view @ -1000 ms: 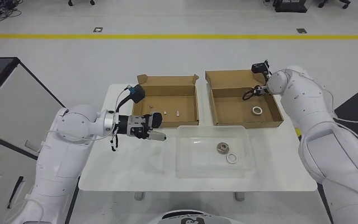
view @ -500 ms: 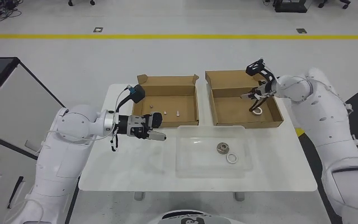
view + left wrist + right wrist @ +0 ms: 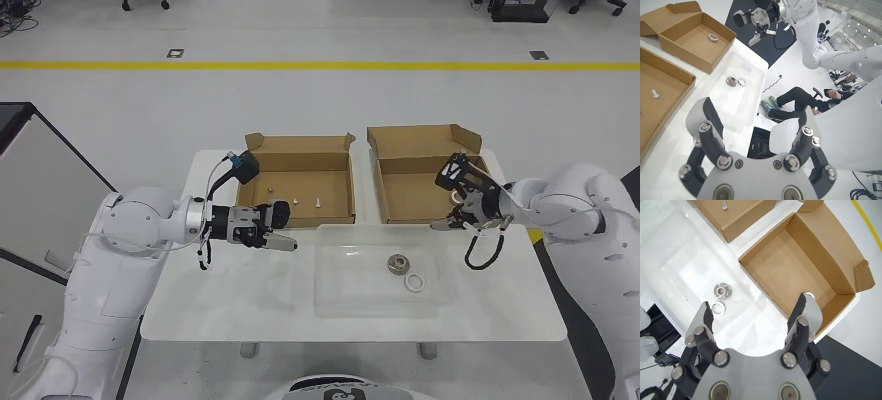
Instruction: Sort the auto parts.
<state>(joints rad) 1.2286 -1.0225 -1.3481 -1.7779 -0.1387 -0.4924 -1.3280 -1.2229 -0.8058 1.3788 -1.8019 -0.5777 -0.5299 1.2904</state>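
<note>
A clear plastic tray (image 3: 345, 285) at the table's front holds a metal flanged hub (image 3: 397, 263) and a white ring (image 3: 414, 284). Both also lie below my right gripper (image 3: 754, 301), the hub (image 3: 722, 291) and the ring (image 3: 719, 308). This gripper (image 3: 447, 205) is open and empty, over the front edge of the right cardboard box (image 3: 410, 190). One ring (image 3: 712, 37) lies in that box. My left gripper (image 3: 283, 228) hangs open and empty, left of the tray and in front of the left box (image 3: 300, 175), which holds small bolts (image 3: 317, 199).
Both boxes stand side by side at the back of the white table (image 3: 240, 290), lids folded back. The tray's near rim (image 3: 753, 106) lies close to the table's front edge. Bare tabletop stretches under and left of my left gripper.
My right arm swung from the right box's back right corner forward over its front edge, toward the tray. The left arm kept still.
</note>
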